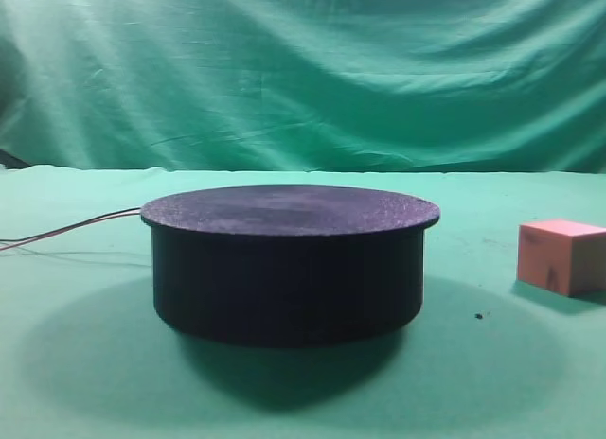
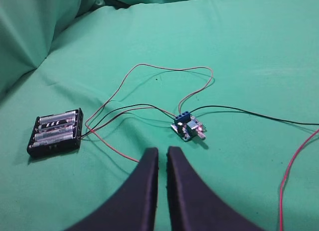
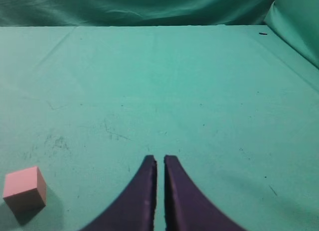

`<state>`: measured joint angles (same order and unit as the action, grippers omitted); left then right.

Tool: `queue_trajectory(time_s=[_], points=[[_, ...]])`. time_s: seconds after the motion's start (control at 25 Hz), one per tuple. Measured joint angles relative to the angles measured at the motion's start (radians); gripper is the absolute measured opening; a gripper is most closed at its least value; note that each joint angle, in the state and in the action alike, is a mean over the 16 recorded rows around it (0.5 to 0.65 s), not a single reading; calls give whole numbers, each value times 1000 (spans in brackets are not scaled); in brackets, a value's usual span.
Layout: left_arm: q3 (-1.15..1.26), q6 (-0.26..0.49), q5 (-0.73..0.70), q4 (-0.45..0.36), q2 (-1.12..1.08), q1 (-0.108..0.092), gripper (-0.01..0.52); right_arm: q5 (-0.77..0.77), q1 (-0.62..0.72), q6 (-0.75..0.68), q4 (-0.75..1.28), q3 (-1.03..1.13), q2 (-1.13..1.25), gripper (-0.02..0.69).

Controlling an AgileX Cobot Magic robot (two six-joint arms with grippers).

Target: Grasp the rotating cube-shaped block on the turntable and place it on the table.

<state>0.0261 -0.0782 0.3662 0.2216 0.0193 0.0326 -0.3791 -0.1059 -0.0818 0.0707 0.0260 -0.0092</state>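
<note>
The black turntable (image 1: 289, 259) stands in the middle of the green table (image 1: 85, 382) with nothing on its flat top. The pinkish cube-shaped block (image 1: 561, 255) rests on the cloth to the turntable's right. It also shows at the lower left of the right wrist view (image 3: 25, 188). My right gripper (image 3: 160, 159) is shut and empty, above the cloth, to the right of the block and apart from it. My left gripper (image 2: 162, 150) is shut and empty above the cloth near the wires. Neither gripper shows in the exterior view.
A black battery holder (image 2: 56, 132) lies at the left and a small circuit board (image 2: 188, 126) just beyond my left gripper. Red and black wires (image 2: 149, 71) loop between them, and wires (image 1: 66, 231) trail from the turntable's left side. Green cloth hangs behind.
</note>
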Motion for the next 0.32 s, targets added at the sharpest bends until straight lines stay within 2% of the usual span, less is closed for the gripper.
queue_trajectory(time_s=[0.32], points=[[0, 0, 0, 0, 0, 0, 0, 0, 0, 0, 0, 0, 0, 16]])
